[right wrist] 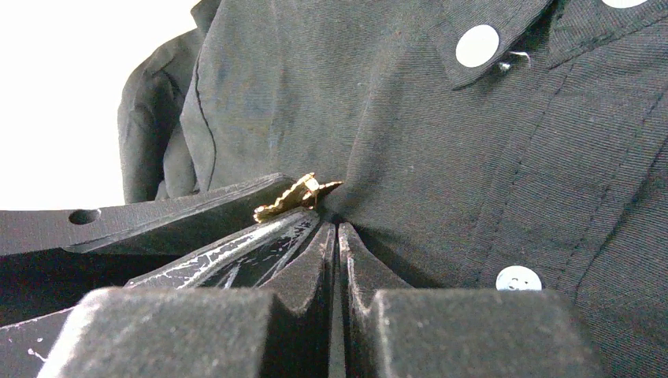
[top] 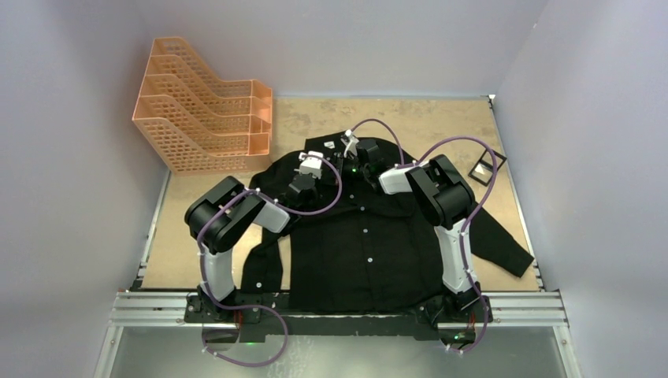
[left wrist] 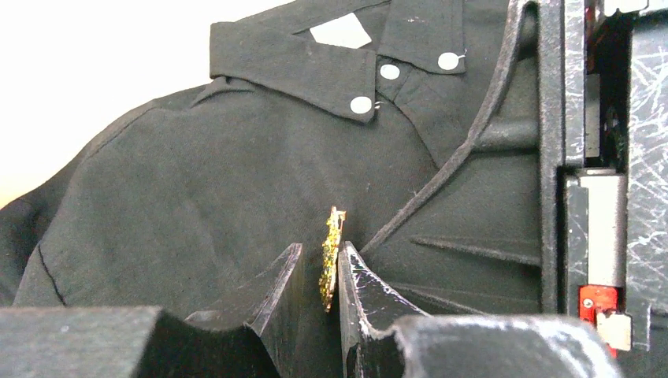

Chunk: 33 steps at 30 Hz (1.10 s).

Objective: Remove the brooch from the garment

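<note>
The black garment [top: 370, 244] lies flat on the table, collar at the far end. Both grippers meet at its upper chest, just below the collar. In the left wrist view the golden brooch [left wrist: 331, 256] stands edge-on between my left gripper's [left wrist: 321, 272] fingers, against the right finger [left wrist: 366, 291], still at the cloth [left wrist: 197, 181]. In the right wrist view the brooch [right wrist: 295, 197] sits just above my right gripper [right wrist: 337, 228], which is shut, pinching a peak of garment fabric [right wrist: 410, 157] beside the pin. The brooch is hidden in the top view, under the left gripper [top: 327, 161] and right gripper [top: 350, 161].
An orange multi-slot file rack [top: 209, 118] stands at the back left of the table. A small dark square frame [top: 482, 165] lies at the right, beyond the shirt's sleeve. Grey walls close in the table on three sides.
</note>
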{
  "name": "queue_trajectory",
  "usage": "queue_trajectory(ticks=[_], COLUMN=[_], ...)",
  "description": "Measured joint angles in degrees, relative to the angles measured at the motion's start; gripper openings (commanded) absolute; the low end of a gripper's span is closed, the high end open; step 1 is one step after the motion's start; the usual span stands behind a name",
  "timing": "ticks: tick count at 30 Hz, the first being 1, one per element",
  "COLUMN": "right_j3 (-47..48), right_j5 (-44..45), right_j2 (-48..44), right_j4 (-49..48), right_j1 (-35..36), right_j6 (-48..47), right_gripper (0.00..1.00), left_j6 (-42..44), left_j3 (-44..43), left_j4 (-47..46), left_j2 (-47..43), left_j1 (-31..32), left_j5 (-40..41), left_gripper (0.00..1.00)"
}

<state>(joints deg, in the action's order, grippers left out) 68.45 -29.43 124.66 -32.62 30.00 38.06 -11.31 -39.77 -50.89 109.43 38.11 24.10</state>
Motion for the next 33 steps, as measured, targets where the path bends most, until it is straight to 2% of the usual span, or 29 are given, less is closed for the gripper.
queue_trajectory(ticks=[14,28,33], right_j3=[0.1,0.1,0.1], right_j5=[1.3,1.5,1.5], right_j2=[0.0,0.0,0.0], right_j4=[0.2,0.0,-0.2], right_j1=[0.4,0.4,0.5], right_j6=[-0.1,0.1,0.3], right_gripper=[0.04,0.04,0.04], left_j6=[1.5,2.4,2.9], left_j3=[-2.8,-2.9,-2.9], left_j4=[0.9,0.7,0.6], left_j2=[2.3,3.0,3.0], left_j1=[1.7,2.2,2.2], left_j5=[5.0,6.2,5.9], left_gripper=[0.2,0.0,0.0])
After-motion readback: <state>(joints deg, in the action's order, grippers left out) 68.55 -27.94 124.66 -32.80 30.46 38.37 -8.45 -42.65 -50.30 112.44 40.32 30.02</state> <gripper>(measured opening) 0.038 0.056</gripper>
